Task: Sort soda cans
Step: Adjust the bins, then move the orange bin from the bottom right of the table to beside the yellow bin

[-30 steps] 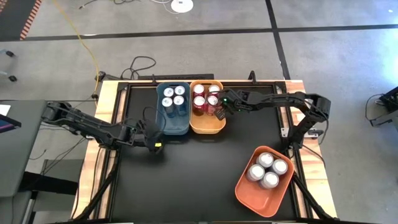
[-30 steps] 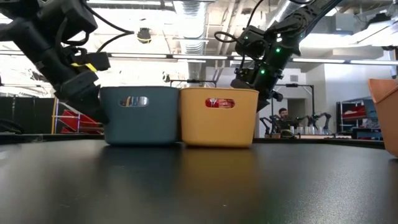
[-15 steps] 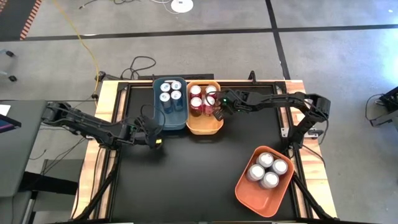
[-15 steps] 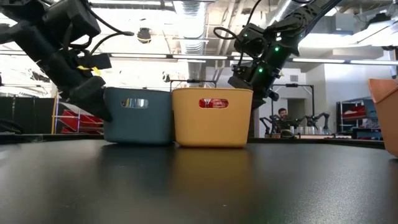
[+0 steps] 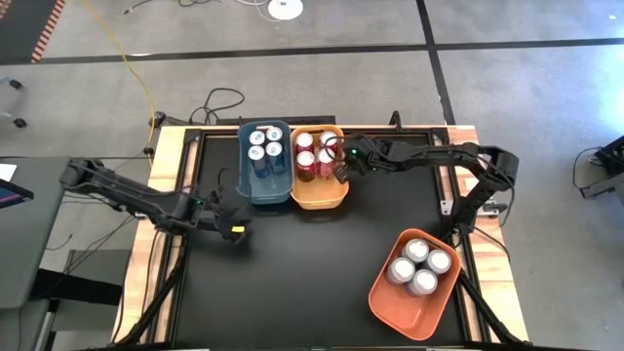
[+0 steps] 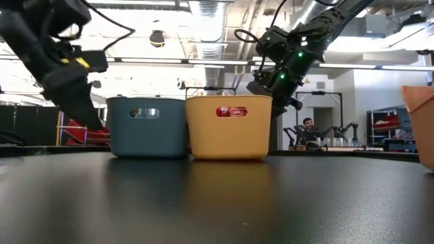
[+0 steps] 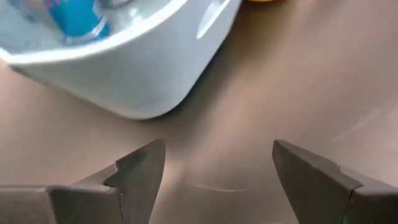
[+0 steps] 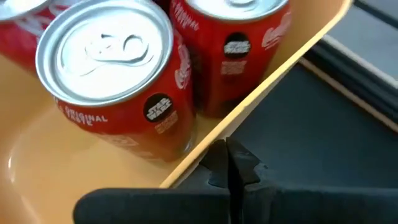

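- Orange bin [image 5: 382,300] near the table's [image 5: 292,283] near right corner, four silver cans [image 5: 419,265] standing in it.
- Left tool [image 5: 232,225] over the table's left half, just off the blue bin's [image 5: 263,198] near left corner; fingers [image 7: 140,174] spread, nothing between them, not touching the bin.
- Blue bin at the far edge, left of centre, four blue cans [image 5: 264,152] upright inside; one blue can shows in the left wrist view [image 7: 74,18].
- Yellow bin [image 5: 317,199] touching the blue bin's right side, also at the far edge; red cans [image 5: 314,161] upright inside.
- Right tool [image 5: 343,172] at the yellow bin's right wall; fingers clenched together [image 8: 231,168] right at the rim [image 8: 280,68], holding no can.
- Two red cans [image 8: 118,74] stand just inside that rim, tops up.
- Low view: blue bin [image 6: 146,127] and yellow bin [image 6: 228,127] side by side, right tool [image 6: 274,85] behind the yellow one.
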